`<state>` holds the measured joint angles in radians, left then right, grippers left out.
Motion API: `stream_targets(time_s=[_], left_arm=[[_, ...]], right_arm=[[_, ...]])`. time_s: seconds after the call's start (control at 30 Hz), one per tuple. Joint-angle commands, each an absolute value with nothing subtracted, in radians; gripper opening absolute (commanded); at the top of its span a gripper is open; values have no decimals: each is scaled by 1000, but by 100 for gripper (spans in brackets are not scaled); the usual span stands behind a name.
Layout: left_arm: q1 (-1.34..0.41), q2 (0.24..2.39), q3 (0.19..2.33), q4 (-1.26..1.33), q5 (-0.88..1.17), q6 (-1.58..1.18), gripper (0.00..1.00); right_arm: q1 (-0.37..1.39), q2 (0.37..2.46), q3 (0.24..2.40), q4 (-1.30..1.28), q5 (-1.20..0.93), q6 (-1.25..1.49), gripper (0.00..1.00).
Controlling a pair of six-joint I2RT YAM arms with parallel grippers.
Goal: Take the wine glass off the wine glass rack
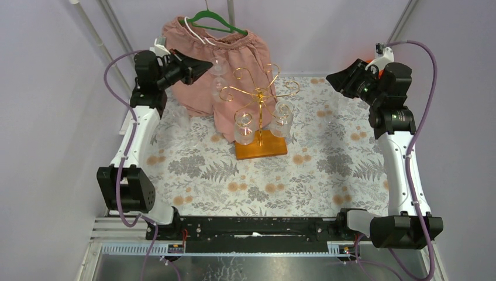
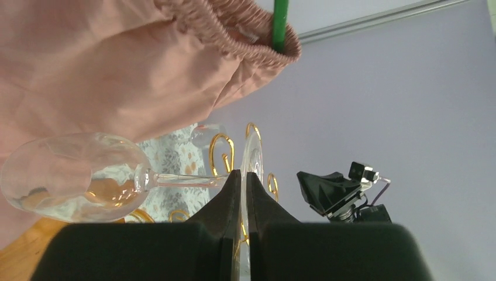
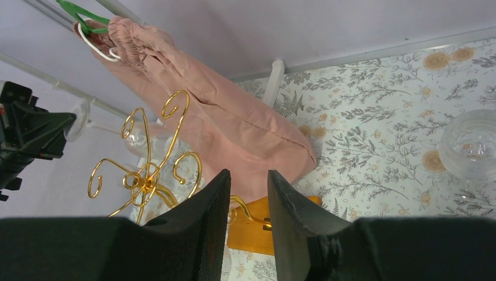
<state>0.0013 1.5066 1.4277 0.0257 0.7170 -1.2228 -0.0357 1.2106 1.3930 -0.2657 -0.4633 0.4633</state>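
At far left, left jaws clenched on the foot of a glass (image 2: 76, 175), held sideways beside the shorts (image 1: 234, 52). Seemingly just off the rack's (image 1: 260, 146) back-left curl; hard to confirm. Mid-desk (image 1: 327, 175), two hanging glasses (image 1: 244, 126) on the rack. At right, right jaws released, empty, well apart. Left to do: carrying clear, setting down.

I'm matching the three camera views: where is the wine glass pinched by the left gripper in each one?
Top external: wine glass upper middle, just right of the left gripper.
Left wrist: wine glass sideways at left, foot between the fingers.
Right wrist: far left, beside that gripper.
Shared landmark: the pink shorts.
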Motion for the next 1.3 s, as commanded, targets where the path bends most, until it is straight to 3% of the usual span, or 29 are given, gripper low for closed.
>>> stream_targets(time_s=[0.0,0.13,0.4,0.63,0.87,1.1,1.27], left_arm=[[31,1513,1525,80,741,-1240,0],[38,1526,1609,140,733,-1281,0],[40,1469,1619,498,741,-1500,0],[29,1470,1469,1074,764,-1930,0],[-6,1508,1410,1446,715,-2187,0],[-82,1571,1409,1607,671,-2296,0],[-157,1578,1446,1605,666,-2272,0]], right_arm=[[-34,1187,1370,-217,-488,477,37],[-34,1182,1347,-202,-486,480,37],[-34,1176,1296,-159,-508,492,37],[-34,1154,1249,0,-630,589,37],[-34,1167,1120,641,-894,1082,39],[-25,1349,1104,1505,-933,1734,41],[45,1460,1208,1707,-915,1915,50]])
